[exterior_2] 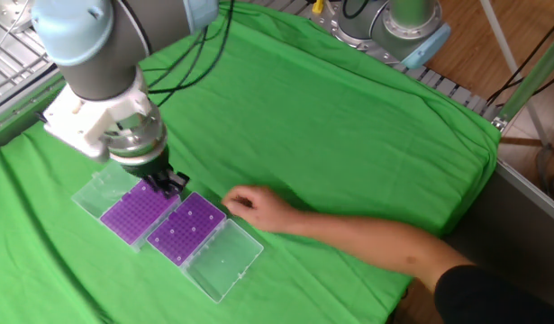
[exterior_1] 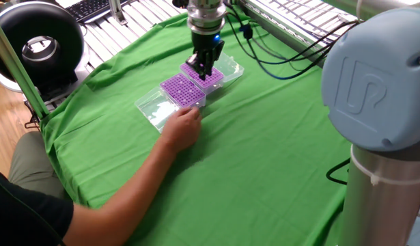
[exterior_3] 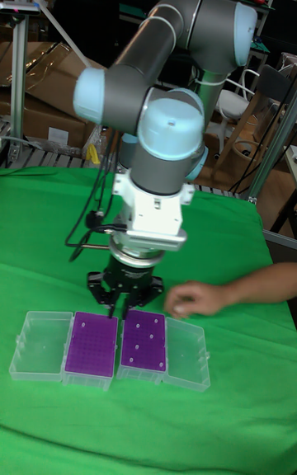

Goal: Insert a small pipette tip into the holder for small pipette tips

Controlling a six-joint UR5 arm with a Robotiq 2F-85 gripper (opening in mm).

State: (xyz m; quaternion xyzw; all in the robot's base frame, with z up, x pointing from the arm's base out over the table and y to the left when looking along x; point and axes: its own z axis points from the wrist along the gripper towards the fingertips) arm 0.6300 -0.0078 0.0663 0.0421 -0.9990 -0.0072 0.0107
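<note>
Two purple tip boxes lie side by side on the green cloth, each with its clear lid folded open. The nearly empty box (exterior_1: pixel 214 79) (exterior_2: pixel 132 214) (exterior_3: pixel 91 345) is farther from the person. The holder (exterior_1: pixel 181 90) (exterior_2: pixel 188 227) (exterior_3: pixel 144 343) with only a few white tips is nearer to the person. My gripper (exterior_1: pixel 201 70) (exterior_2: pixel 173 186) (exterior_3: pixel 124 310) points straight down just above the seam between the two boxes. Its fingers are close together on what looks like a thin small pipette tip, which is too small to see clearly.
A person's hand (exterior_1: pixel 182 126) (exterior_2: pixel 254 207) (exterior_3: pixel 194 300) rests on the cloth right beside the holder. Clear lids (exterior_3: pixel 37 345) (exterior_3: pixel 188 355) flank the boxes. My own arm's joint (exterior_1: pixel 373 102) fills the right foreground. A black ring-shaped device (exterior_1: pixel 39 41) sits beyond the table's left edge.
</note>
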